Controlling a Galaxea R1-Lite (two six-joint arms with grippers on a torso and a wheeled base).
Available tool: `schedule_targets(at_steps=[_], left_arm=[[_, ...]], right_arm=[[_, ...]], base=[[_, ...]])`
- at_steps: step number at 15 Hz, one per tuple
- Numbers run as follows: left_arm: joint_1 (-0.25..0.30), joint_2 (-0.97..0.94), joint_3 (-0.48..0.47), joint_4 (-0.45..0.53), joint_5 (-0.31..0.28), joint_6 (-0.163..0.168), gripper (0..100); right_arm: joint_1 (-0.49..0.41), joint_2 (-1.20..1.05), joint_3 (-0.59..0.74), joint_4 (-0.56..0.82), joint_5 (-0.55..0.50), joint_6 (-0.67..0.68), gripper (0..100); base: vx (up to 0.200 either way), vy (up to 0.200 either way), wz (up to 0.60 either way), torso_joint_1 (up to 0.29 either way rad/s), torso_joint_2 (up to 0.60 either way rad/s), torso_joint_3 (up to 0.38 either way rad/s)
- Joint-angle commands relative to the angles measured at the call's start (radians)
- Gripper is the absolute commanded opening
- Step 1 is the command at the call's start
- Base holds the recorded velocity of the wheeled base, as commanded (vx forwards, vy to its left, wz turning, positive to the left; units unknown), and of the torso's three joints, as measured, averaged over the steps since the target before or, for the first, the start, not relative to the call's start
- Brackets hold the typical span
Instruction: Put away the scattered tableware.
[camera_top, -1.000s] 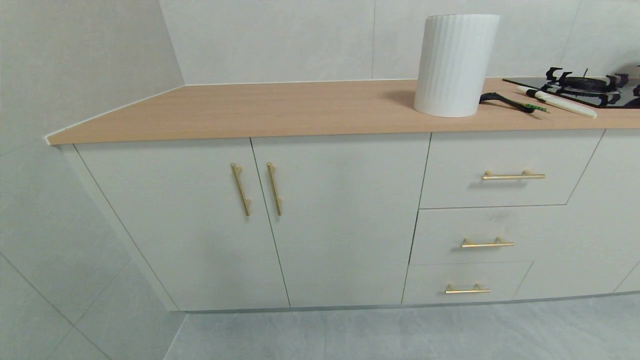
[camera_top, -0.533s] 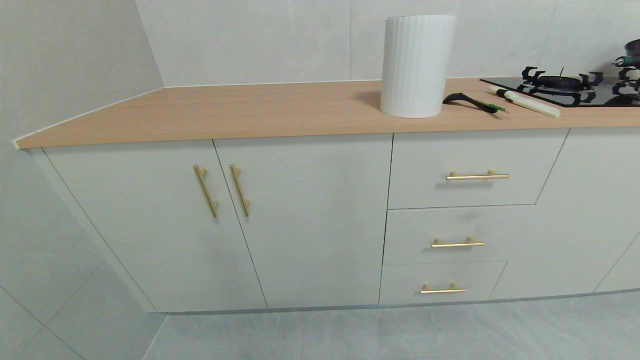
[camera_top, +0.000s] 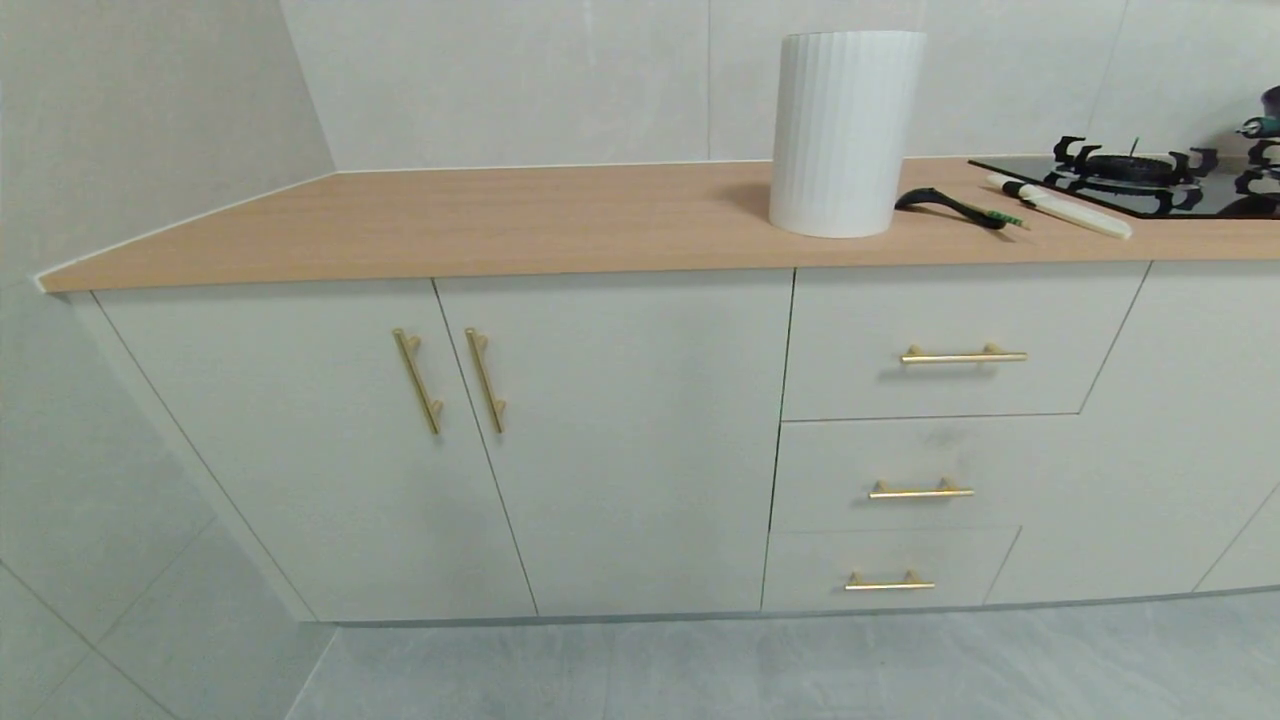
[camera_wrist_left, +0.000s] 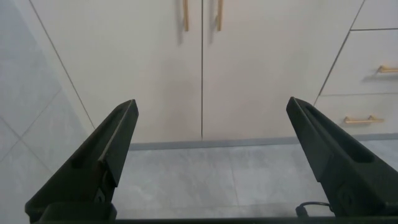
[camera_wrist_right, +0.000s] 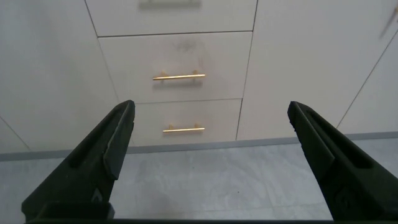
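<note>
On the wooden countertop (camera_top: 500, 215) stands a tall white ribbed holder (camera_top: 845, 130). Beside it lie a black utensil with a green tip (camera_top: 955, 208) and a white knife with a black handle (camera_top: 1062, 206). My left gripper (camera_wrist_left: 211, 112) is open and held low before the double cupboard doors, above the floor. My right gripper (camera_wrist_right: 211, 115) is open too, level with the lower drawers. Neither has anything between its fingers.
A black gas hob (camera_top: 1140, 175) sits at the counter's right end. Under the counter are two cupboard doors with gold handles (camera_top: 450, 380) and three stacked drawers (camera_top: 950, 355). A tiled wall closes the left side; grey floor (camera_top: 800, 665) lies in front.
The head view has shifted, first to the right and then slightly back, so the counter and cupboards sit further left in the picture. The things on the counter have not moved.
</note>
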Motion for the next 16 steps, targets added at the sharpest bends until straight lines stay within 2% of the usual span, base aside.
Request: schedule_targets(at_steps=[1,7,16], left_arm=[[0.001,0.001,0.0,0.0,0.0,-0.001,100],[0.001,0.001,0.0,0.0,0.0,-0.001,100],[0.001,0.001,0.0,0.0,0.002,-0.004,100]], right_arm=[[0.0,0.002,0.0,-0.001,0.0,0.0,100],[0.0,0.002,0.0,0.0,0.0,0.0,100],[0.0,0.0,0.0,-0.004,0.0,-0.007,100]], base=[[0.2,0.0,0.0,0.002,0.0,0.007],[0.2,0.0,0.0,0.002,0.0,0.001],[0.0,0.0,0.0,0.0,0.0,0.0]])
